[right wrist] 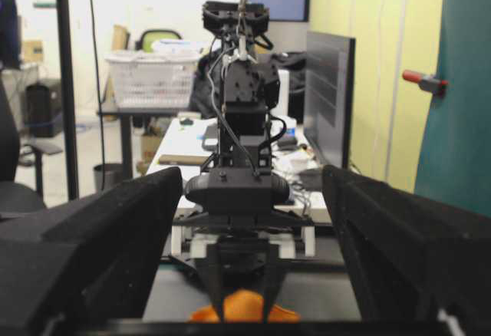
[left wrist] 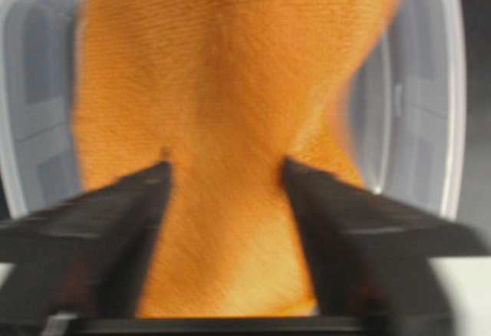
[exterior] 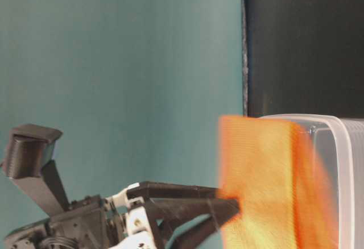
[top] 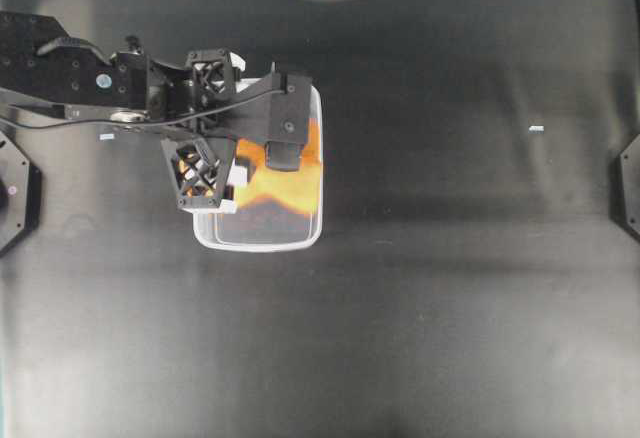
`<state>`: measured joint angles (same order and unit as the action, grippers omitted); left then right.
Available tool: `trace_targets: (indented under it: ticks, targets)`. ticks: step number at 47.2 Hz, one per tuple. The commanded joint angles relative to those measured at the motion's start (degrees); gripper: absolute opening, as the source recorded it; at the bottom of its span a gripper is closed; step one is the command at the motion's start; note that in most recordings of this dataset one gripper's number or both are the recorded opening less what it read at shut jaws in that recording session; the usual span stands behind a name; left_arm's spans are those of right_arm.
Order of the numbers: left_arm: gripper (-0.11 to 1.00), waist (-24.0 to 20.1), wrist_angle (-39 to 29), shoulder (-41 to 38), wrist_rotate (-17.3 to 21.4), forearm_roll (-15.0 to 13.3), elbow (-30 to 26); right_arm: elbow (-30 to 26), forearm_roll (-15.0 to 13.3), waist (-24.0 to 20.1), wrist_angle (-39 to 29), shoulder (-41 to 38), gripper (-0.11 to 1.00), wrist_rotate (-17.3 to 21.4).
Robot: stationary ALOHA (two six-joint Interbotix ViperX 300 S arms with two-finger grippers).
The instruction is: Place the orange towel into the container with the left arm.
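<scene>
The orange towel [top: 283, 184] is seen left of centre in the overhead view, draped into the container [top: 262, 243] and largely within its clear walls. In the left wrist view the cloth [left wrist: 230, 106] fills the middle of the frame, with the tub's translucent rim [left wrist: 453, 90] showing at both edges behind it. The towel is pinched between the black fingers of the left gripper [left wrist: 226, 169], whose two tips press into the fabric from either side. In the table-level view, which is turned on its side, the blurred cloth [exterior: 261, 181] is shown at lower right against the tub [exterior: 347, 169], gripped at its edge by the same fingers [exterior: 227, 206]. The left arm [top: 80, 83] is stretched in from the upper left of the overhead frame across the black table [top: 450, 308]. The right gripper [right wrist: 245, 305] is viewed only by its own camera, its two dark fingers held wide apart at the bottom corners, facing the other arm and a cluttered room beyond.
</scene>
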<state>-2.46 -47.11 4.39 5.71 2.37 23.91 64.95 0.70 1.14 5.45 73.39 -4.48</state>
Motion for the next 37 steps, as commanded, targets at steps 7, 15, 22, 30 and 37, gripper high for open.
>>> trace_targets:
  ticks: [7, 15, 22, 30, 37]
  targets:
    - [0.90, 0.18, 1.14, 2.37, 0.79, 0.18, -0.79, -0.88, 0.18, -0.26, 0.09, 0.18, 0.72, 0.09]
    - [0.88, 0.88, 1.14, 8.00, 0.70, 0.26, -3.25, -1.41, 0.09, -0.26, -0.88, 0.88, 0.72, 0.09]
    - [0.88, 2.64, 1.93, 16.44, 0.53, 0.26, -3.87, -1.58, 0.26, -0.35, -1.05, 1.05, 0.72, 0.18]
    - [0.88, 4.22, 7.38, 26.10, -0.35, 0.26, -0.26, -1.76, 0.18, -0.44, -2.46, 1.41, 0.72, 0.97]
    - [0.88, 5.19, 18.19, 33.57, -0.53, 0.18, 5.10, -1.58, 0.18, -0.53, -5.36, 1.41, 0.72, 1.76]
